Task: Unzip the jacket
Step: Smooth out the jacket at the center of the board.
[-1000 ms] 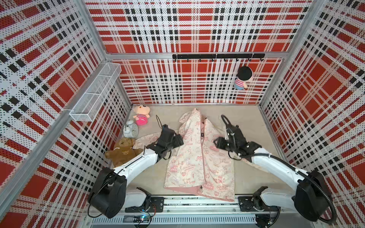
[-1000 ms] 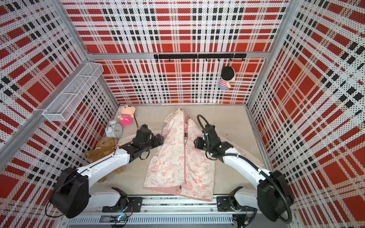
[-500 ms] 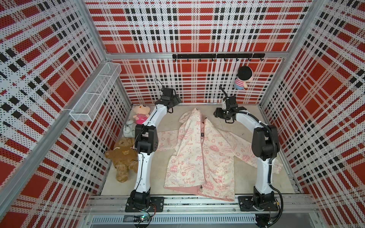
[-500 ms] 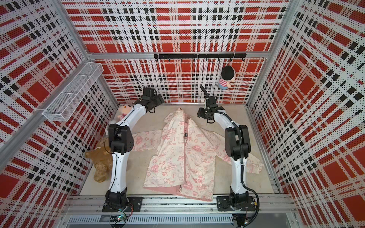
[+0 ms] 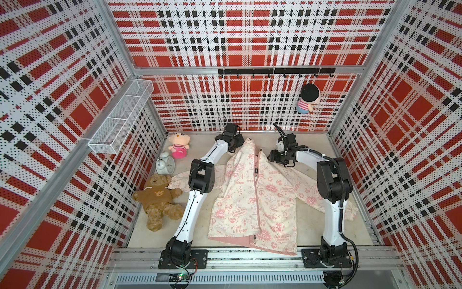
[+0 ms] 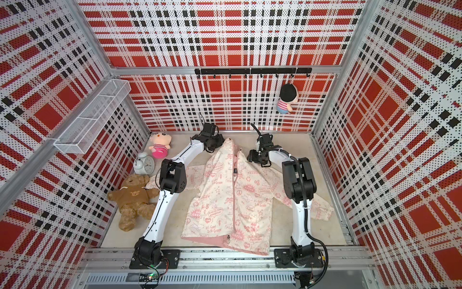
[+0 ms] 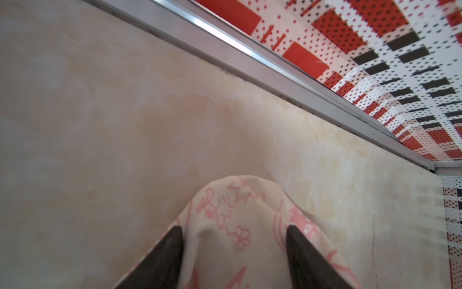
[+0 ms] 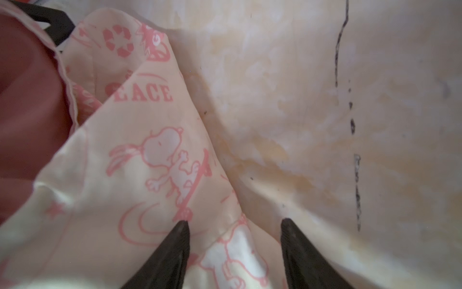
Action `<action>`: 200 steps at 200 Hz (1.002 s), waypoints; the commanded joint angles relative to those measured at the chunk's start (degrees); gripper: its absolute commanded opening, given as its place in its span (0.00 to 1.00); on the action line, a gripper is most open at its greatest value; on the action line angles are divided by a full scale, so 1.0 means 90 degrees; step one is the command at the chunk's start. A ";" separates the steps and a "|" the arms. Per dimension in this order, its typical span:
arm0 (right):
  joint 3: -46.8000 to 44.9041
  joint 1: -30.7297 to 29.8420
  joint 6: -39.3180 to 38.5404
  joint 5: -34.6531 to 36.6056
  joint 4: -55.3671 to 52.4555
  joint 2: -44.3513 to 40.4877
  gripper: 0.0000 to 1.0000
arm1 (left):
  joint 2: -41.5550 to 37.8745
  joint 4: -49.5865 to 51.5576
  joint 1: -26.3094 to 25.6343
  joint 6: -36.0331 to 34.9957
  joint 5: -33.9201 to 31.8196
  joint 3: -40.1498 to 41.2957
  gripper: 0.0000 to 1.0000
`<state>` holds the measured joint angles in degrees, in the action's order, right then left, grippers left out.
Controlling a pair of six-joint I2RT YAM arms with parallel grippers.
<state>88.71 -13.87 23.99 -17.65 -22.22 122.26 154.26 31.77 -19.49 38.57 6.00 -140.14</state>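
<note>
The left gripper (image 7: 233,229) jaws bracket the jacket (image 5: 252,200) hood, grip indeterminate; the right gripper (image 8: 235,221) jaws stand apart over its fabric.

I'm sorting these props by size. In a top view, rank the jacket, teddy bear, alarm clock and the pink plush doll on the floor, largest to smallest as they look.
1. jacket
2. teddy bear
3. pink plush doll and alarm clock look about alike, so I leave them unranked.

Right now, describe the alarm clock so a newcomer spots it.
Find the wall carrying the white wire basket; three items sit at its foot. The alarm clock stands between the pink doll and the teddy bear. It alone isn't plush: pale round dial, twin bells.
</note>
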 commanded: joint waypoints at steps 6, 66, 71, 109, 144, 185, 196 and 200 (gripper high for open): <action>-0.0076 -0.0043 -0.0184 -0.0140 0.0188 -0.0630 0.61 | 0.0249 0.0100 -0.0002 -0.0121 0.0234 -0.0084 0.63; -0.0059 -0.0061 -0.0235 -0.0126 0.0067 -0.1007 0.61 | 0.0049 0.0992 -0.0098 -0.1311 -0.1488 0.0032 0.50; -0.0089 -0.0068 -0.0234 -0.0126 0.0067 -0.1029 0.60 | 0.0086 0.1000 -0.0123 -0.1360 -0.1450 0.0019 0.41; -0.0389 -0.0070 -0.0202 -0.0015 0.0182 -0.1331 0.55 | 0.0198 0.0684 -0.0237 -0.1360 -0.0465 -0.0248 0.00; -0.0500 -0.0070 -0.0235 0.0336 0.0279 -0.1708 0.52 | -0.0702 -0.0701 -0.0385 -0.1541 -0.0136 -0.0184 0.00; -0.0499 -0.0056 -0.0405 0.0812 0.0497 -0.2146 0.48 | -0.2029 -0.2526 -0.0571 -0.1864 -0.0607 0.0439 0.00; -0.0489 -0.0036 -0.0500 0.0867 0.0584 -0.2219 0.48 | -0.2249 -0.2828 -0.0648 -0.2107 -0.0618 0.0487 0.00; -0.0468 -0.0024 -0.0539 0.0856 0.0625 -0.2238 0.48 | -0.2317 -0.2923 -0.0679 -0.2162 -0.0586 0.0496 0.00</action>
<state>84.05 -14.13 21.76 -12.62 -19.62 105.21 142.50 19.64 -23.86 24.08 2.28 -135.98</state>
